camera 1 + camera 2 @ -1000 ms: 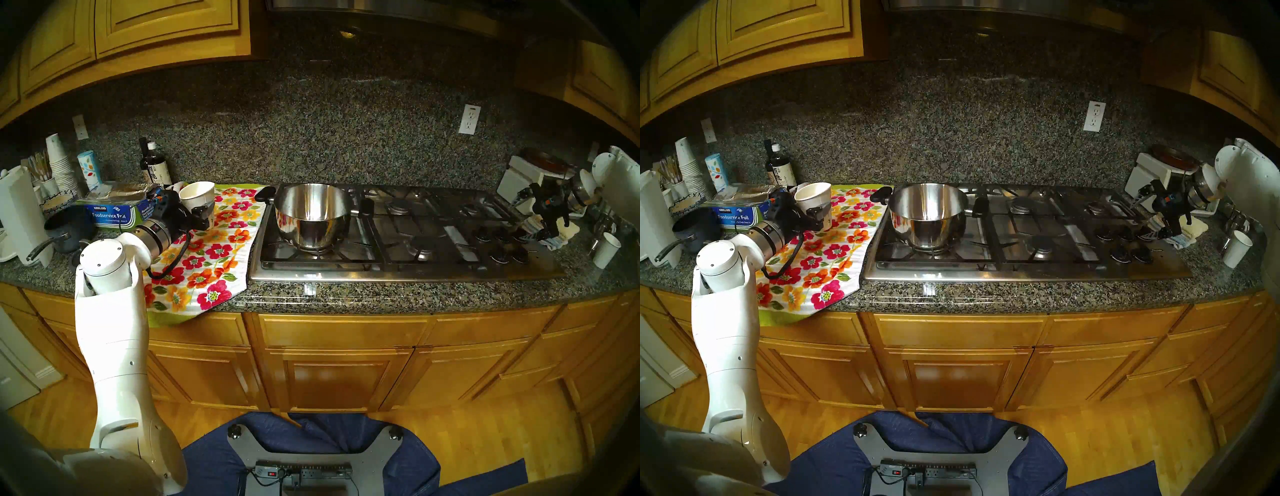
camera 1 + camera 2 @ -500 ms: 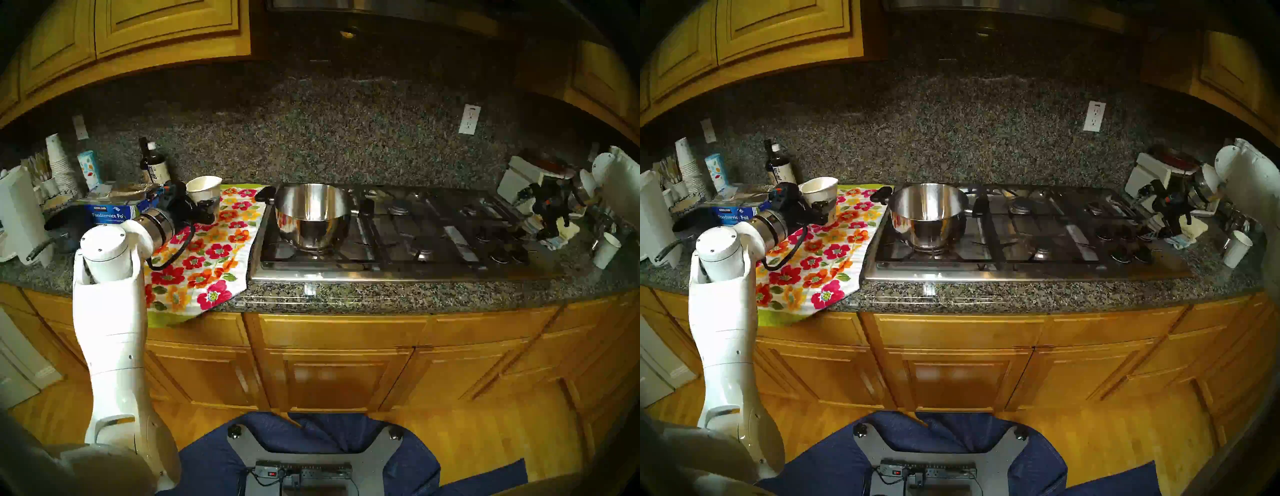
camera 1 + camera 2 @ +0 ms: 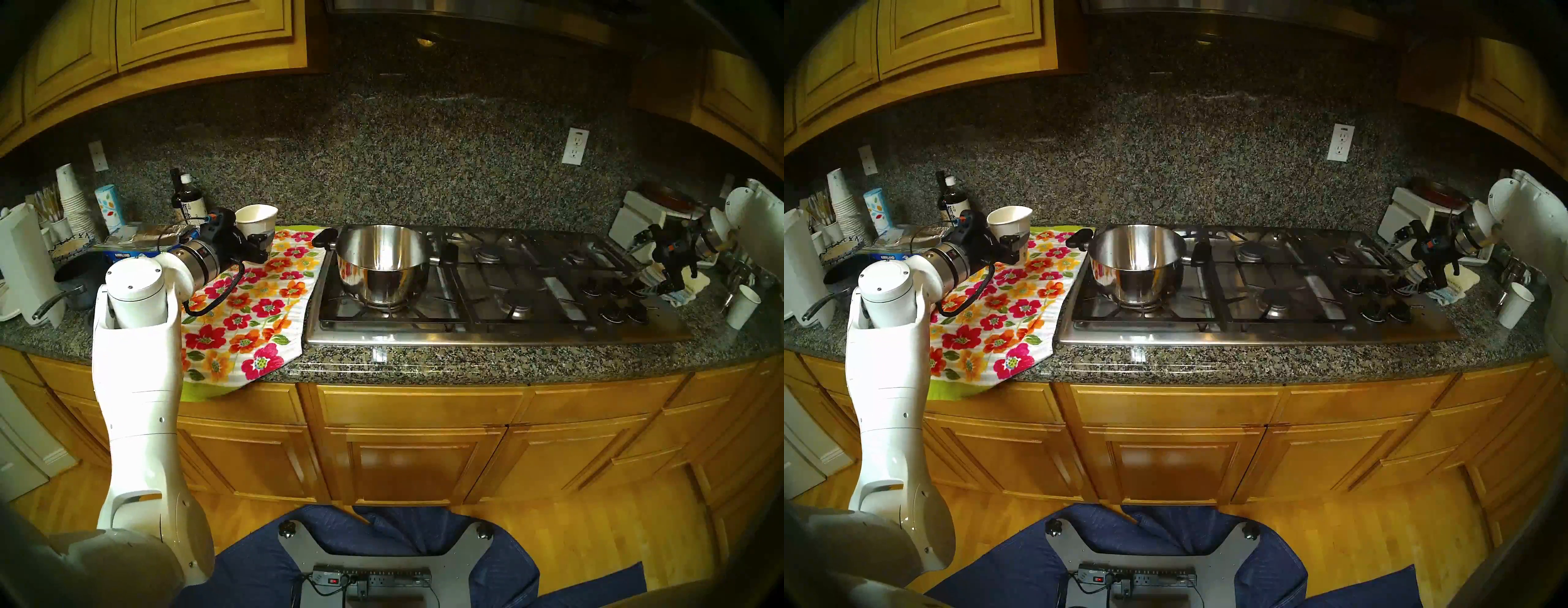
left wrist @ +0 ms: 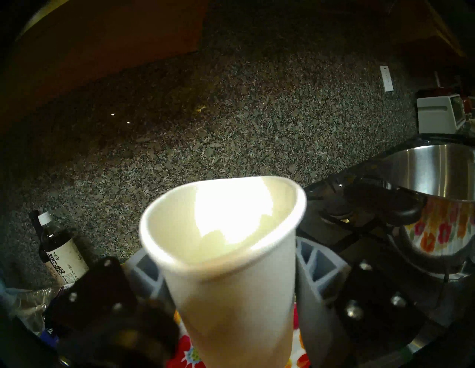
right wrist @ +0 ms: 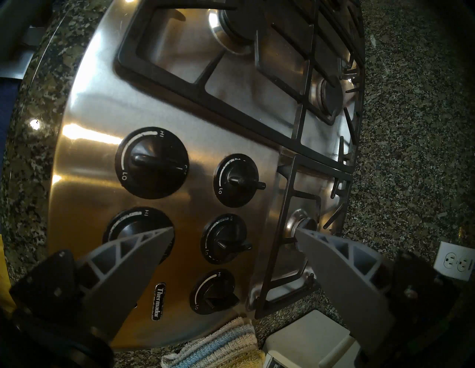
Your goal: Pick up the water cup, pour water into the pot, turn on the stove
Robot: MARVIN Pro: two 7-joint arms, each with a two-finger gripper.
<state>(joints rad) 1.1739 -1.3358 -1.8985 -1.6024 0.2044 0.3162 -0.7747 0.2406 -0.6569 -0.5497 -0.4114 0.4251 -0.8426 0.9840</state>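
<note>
- White paper water cup [image 4: 231, 257] is clamped in the left gripper [image 3: 259, 242], upright above the floral towel [image 3: 254, 310]; its rim is squeezed oval.
- Thin and light, it likely crushes easily, so a gentle mid-wall hold suits it.
- Beyond, the pot [image 3: 382, 263] sits on the stove [image 3: 509, 322].
- Farthest, the right gripper [image 5: 231, 241] hangs spread above the knobs [image 5: 151, 162].

A floral cloth [image 3: 254, 310] in red, orange and pink lies over the granite counter [image 3: 466, 361], its near end hanging over the front edge. At the far left stand a stack of nested white cups [image 3: 72, 199], a white tube printed with coloured leaves [image 3: 109, 208], a dark bottle with a white label [image 3: 189, 199] and a blue foil box [image 3: 127, 252]. A wall outlet [image 3: 575, 145] sits on the backsplash; at the right are a white toaster oven [image 3: 636, 220], a folded striped towel [image 5: 218, 344] and a lone white cup [image 3: 743, 305].
</note>
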